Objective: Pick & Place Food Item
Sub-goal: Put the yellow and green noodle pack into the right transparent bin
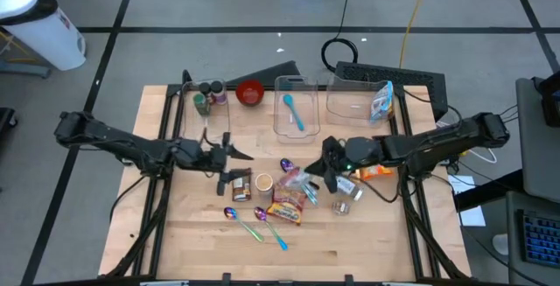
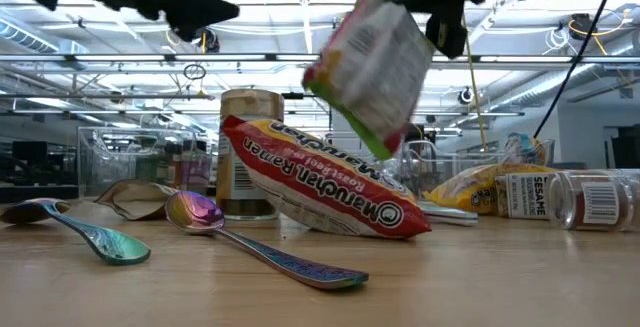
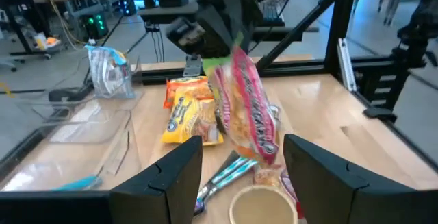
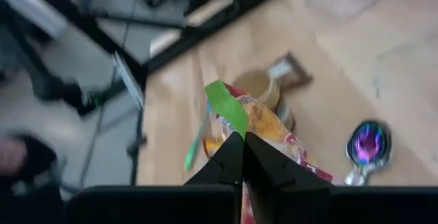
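Observation:
My right gripper (image 1: pixel 328 174) is shut on a snack packet with a green edge (image 2: pixel 375 62), held in the air over the middle of the table; the packet also shows in the left wrist view (image 3: pixel 243 107). Below it a red Maruchan ramen packet (image 2: pixel 320 182) lies on the table, leaning against a brown jar (image 2: pixel 250 152). My left gripper (image 1: pixel 234 163) is open and empty, left of the pile, its fingers in the air high above the table. My right gripper pinches the snack packet's green-edged upper end (image 4: pixel 231 122) between its two shut fingers. The fingers slant down from the table's right side. The packet hangs tilted below the fingers, lifted clear of the table and the ramen packet (image 2: pixel 385 77).
Two clear bins (image 1: pixel 296 102) (image 1: pixel 359 101) stand at the back, one with a blue spoon, beside a red bowl (image 1: pixel 250 93). A yellow packet (image 3: pixel 188 111), a lying sesame bottle (image 2: pixel 590 199) and iridescent spoons (image 2: pixel 110 242) (image 2: pixel 260 247) lie near the pile.

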You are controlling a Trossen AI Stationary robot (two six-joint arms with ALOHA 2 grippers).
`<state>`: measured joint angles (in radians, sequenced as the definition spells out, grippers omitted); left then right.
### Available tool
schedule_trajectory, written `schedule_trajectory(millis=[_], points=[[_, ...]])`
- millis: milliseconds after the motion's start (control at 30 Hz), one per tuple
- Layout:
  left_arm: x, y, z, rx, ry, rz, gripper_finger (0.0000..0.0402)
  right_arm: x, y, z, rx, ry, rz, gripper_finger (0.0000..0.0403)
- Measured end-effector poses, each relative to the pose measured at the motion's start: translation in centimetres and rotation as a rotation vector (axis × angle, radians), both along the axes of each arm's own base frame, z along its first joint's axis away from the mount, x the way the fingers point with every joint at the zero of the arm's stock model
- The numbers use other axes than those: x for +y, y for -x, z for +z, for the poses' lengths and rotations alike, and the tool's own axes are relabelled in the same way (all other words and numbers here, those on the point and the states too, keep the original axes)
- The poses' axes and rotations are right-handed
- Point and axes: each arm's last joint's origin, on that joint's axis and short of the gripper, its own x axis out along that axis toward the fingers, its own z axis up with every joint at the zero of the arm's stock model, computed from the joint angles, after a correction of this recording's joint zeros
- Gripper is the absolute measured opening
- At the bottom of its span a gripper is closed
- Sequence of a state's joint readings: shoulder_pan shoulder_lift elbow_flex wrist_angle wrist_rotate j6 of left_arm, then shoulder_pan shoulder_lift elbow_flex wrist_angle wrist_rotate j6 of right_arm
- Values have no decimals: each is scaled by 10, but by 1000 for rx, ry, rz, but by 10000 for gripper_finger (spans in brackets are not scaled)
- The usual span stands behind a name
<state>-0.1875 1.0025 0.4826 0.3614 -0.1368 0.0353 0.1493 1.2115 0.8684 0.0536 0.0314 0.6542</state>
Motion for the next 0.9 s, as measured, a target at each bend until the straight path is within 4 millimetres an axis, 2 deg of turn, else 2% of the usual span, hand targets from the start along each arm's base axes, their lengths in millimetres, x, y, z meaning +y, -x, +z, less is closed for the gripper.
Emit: schedule_trajectory(millis=[233,400,567,767,900], points=[[-8,-26,6,56,-102,-28,214,-10,8,19,-109,-49,-171,0],[-8,-36,16,43,-199,49,214,-20,10,22,-130,-41,-258,0],[-6,-40,20,40,-231,150,214,-30,10,23,-138,-19,-354,0],[-5,-39,20,45,-216,164,214,-51,15,30,-174,-27,-465,0],[-1,-40,20,59,-318,198,214,-58,17,30,-177,-32,-491,0]])
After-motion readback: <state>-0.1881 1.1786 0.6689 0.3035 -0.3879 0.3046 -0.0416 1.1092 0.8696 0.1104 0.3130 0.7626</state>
